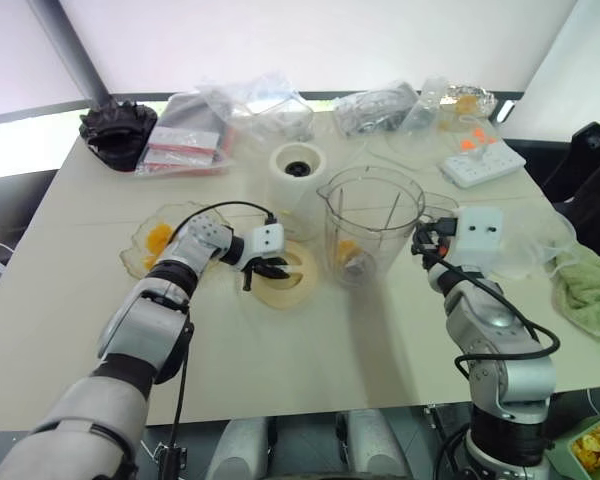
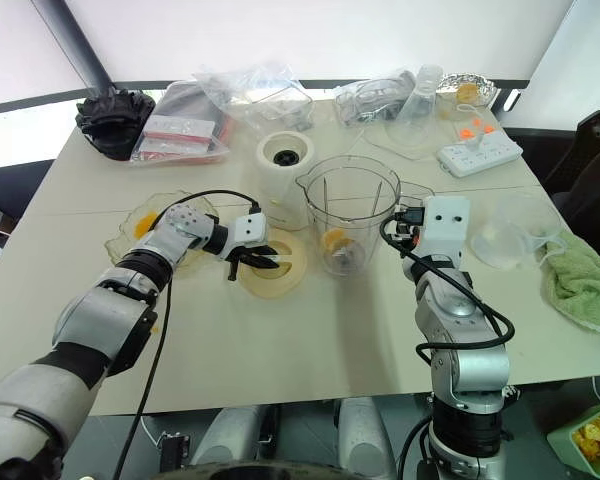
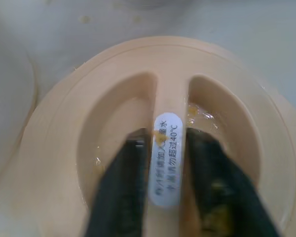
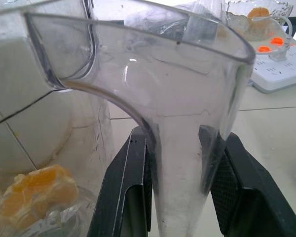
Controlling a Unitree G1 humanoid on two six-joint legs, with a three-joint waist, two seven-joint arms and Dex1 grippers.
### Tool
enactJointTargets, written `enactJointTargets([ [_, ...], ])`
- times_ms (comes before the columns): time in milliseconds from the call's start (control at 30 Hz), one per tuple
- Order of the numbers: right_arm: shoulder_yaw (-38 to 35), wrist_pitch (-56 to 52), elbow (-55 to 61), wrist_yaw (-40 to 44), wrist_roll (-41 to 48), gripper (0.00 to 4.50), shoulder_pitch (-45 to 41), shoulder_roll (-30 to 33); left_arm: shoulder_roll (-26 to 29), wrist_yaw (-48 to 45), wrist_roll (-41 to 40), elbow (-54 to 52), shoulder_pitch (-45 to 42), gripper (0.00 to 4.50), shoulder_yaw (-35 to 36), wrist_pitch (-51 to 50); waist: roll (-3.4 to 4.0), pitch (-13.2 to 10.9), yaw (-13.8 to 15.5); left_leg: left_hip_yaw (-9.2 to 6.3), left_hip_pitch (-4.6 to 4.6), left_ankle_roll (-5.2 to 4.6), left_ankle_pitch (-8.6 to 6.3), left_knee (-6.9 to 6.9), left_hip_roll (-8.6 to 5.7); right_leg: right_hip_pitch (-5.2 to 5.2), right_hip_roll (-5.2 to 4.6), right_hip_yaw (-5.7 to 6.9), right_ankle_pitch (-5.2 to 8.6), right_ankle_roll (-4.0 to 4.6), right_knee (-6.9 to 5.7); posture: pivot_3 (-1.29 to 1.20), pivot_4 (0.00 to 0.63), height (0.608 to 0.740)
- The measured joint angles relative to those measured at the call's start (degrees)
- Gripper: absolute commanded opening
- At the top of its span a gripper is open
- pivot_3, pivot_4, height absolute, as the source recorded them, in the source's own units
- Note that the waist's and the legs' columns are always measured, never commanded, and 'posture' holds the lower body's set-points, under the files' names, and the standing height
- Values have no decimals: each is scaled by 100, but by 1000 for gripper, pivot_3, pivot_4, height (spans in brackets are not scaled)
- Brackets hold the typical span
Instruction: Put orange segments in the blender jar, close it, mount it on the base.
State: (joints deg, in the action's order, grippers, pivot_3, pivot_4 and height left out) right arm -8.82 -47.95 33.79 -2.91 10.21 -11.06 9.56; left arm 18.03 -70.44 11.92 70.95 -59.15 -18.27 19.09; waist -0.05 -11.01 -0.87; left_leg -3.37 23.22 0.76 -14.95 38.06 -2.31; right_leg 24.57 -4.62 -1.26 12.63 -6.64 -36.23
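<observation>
The clear blender jar (image 1: 380, 235) stands upright mid-table with an orange segment (image 1: 348, 248) at its bottom. My right gripper (image 4: 175, 143) is shut on the jar's handle (image 4: 180, 163), one finger on each side. A flat cream-yellow lid (image 1: 298, 287) lies left of the jar. My left gripper (image 3: 165, 138) points down onto it, its fingers (image 3: 123, 182) pressed against both sides of the lid's labelled middle ridge. The white base (image 1: 298, 172) with its dark socket stands just behind the lid. More orange segments (image 1: 158, 236) lie in a shallow glass bowl (image 1: 135, 262) at the left.
A white power strip (image 1: 482, 162) and a glass dish holding fruit (image 1: 467, 102) lie at the back right. Plastic bags (image 1: 255, 110) and a black object (image 1: 118, 130) line the far edge. A green towel (image 1: 590, 290) and a clear cup (image 1: 530, 245) sit at the right.
</observation>
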Motion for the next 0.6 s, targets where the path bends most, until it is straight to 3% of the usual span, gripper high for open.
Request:
enactJointTargets([
  [300,-2,0,0,43,-10,970,4,10,2,-227,-10,1,-89,284,75,-209,-5,2,1,-3,-2,0,0,4,0,-5,0,2,0,0,0,0,150,740],
  [467,-15,313,0,62,-105,970,356,23,291,-1267,-397,-369,-426,284,381,-600,-17,-6,-10,-8,16,0,0,4,1,11,2,8,0,0,1,0,150,740],
  [600,-31,817,-23,110,-109,970,620,-158,757,-1995,-955,-1257,-869,284,564,-1113,-15,-5,-16,-6,14,0,0,4,1,10,0,5,0,0,1,0,150,740],
])
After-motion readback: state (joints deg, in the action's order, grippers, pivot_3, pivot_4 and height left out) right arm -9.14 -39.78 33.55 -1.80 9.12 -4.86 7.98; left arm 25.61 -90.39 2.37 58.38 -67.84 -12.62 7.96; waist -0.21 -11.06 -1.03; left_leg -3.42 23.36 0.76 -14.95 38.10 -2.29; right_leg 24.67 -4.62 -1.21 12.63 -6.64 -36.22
